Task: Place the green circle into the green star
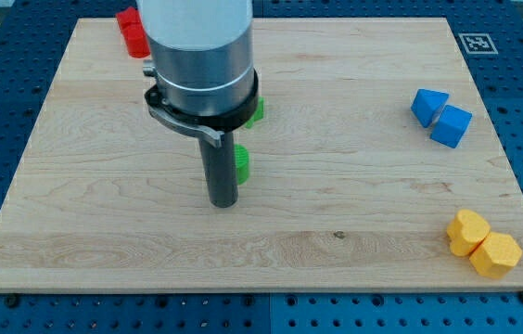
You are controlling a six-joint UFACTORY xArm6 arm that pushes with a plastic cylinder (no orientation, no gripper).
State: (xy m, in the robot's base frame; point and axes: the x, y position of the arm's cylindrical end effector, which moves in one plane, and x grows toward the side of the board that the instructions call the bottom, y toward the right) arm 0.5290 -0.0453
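Two green blocks peek out beside the arm in the camera view: one (242, 163) just behind my tip (223, 203), slightly to its right, another (257, 111) farther back; which is circle or star I cannot tell. No jaws exist. Probably light, rigid, sliding easily; push squarely through its centre.

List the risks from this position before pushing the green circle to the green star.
1. My tip sits in front of a green block, slightly to its left; an off-centre push may let it slip aside.
2. The arm hides most of both green blocks, so their shapes are uncertain; the other green block barely shows.
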